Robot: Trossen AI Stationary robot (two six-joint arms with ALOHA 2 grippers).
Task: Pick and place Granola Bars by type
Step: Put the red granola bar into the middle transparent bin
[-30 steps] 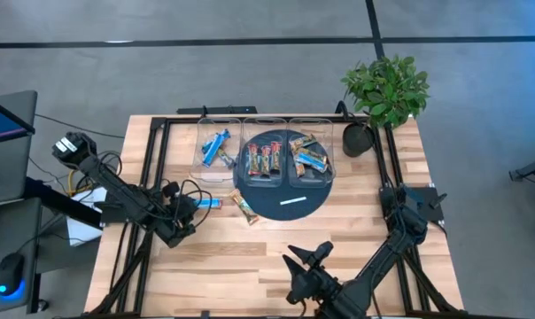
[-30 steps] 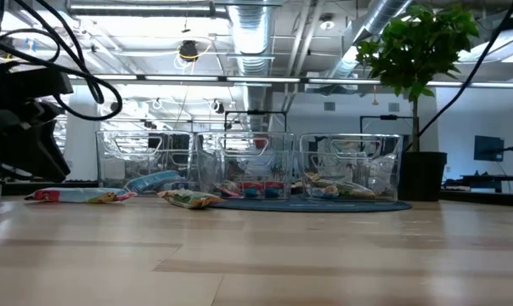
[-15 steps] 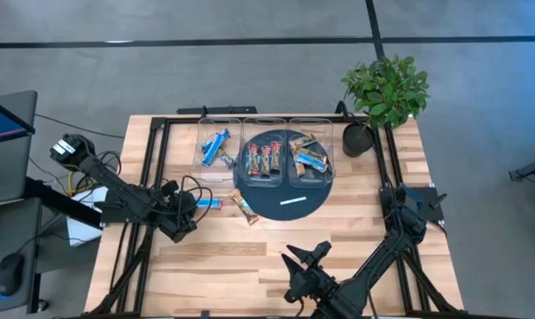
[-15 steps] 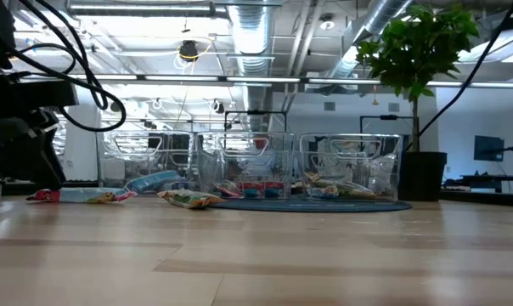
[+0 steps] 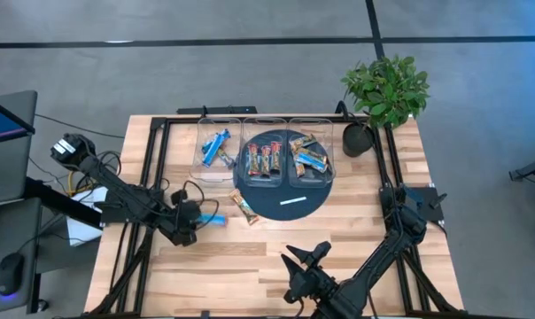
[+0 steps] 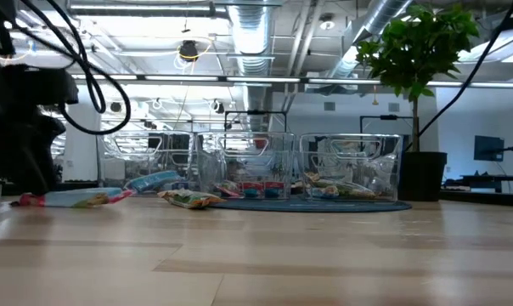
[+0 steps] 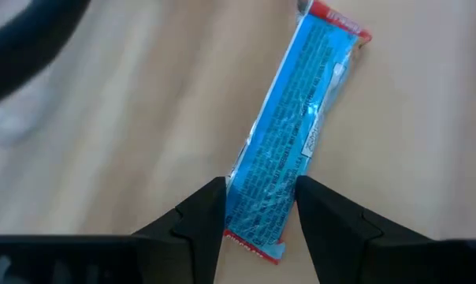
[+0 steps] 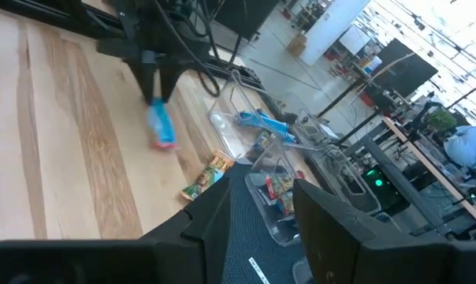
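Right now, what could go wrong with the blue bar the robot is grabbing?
The left gripper pinches only one end of the blue bar, so it could droop or slip when lifted. On the way to the left bin, it might bump the orange-brown bar lying nearby.

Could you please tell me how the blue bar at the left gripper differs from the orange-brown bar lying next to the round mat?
The blue bar sits between the left gripper fingers; the orange-brown bar lies untouched, apart from both grippers. The blue bar is bright blue with red ends; the orange-brown bar carries green. The blue bar lies farther from the dark mat than the orange-brown bar, which lies at its edge. Both rest on the table, outside the clear bins.
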